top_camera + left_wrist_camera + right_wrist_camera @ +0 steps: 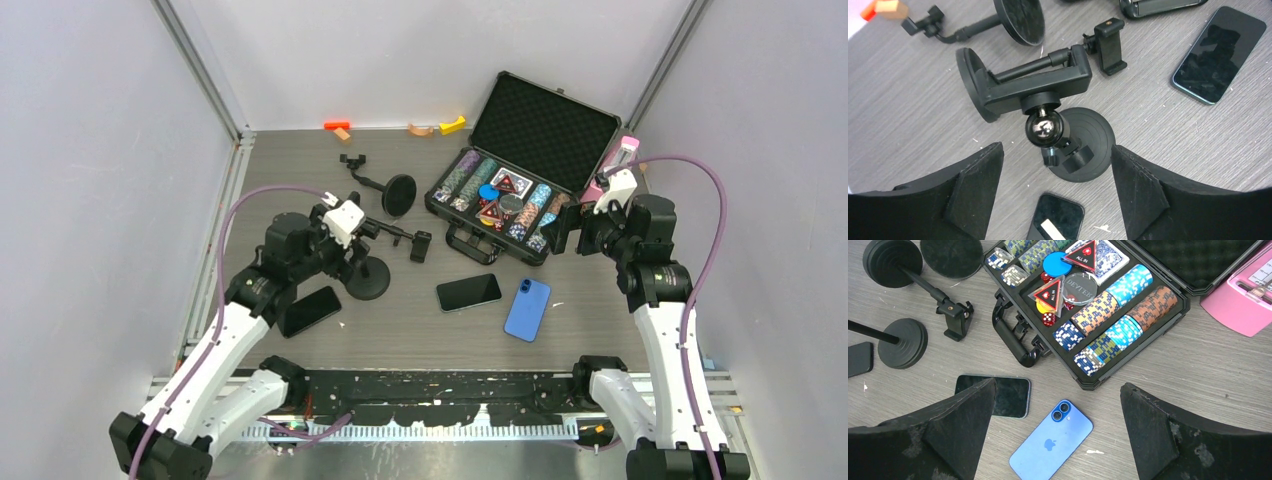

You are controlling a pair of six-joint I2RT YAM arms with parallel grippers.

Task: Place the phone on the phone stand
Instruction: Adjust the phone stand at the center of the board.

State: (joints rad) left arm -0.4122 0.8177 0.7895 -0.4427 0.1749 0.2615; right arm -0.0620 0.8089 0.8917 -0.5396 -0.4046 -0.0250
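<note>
1. Left gripper [1055,152]: jaws wide apart, nothing between the fingers [973,185], holding nothing. It hovers right over the phone stand [1083,150].
2. The stand sits upright on its round base, with the ball joint [1044,126] on top and the wide clamp cradle [1048,82] on the ball, tilted. A rod with a small clamp [1110,45] crosses just behind the cradle. Can't tell whether the two touch.
3. The near black phone [1055,220] lies flat on the table [913,130], screen up, just beside the stand base on the arm side, under the left wrist.
4. The middle black phone [469,292] lies flat, screen up, to the right of the stand and apart from it, roughly mid-table.
5. The blue phone [1050,450] lies back up with the camera bump showing, just beside the middle black phone on its right. They are close but not touching.
6. Right gripper [1058,385]: jaws fully apart and empty. It's up over the right side of the table, looking down on the blue phone and the front corner of the poker chip case [545,125].
7. The case is open with its lid up and chips in rows. A pink box [1238,305] sits against its right side.
8. A spare stand [398,195] lies tipped over behind the left gripper, near the back of the table.
</note>
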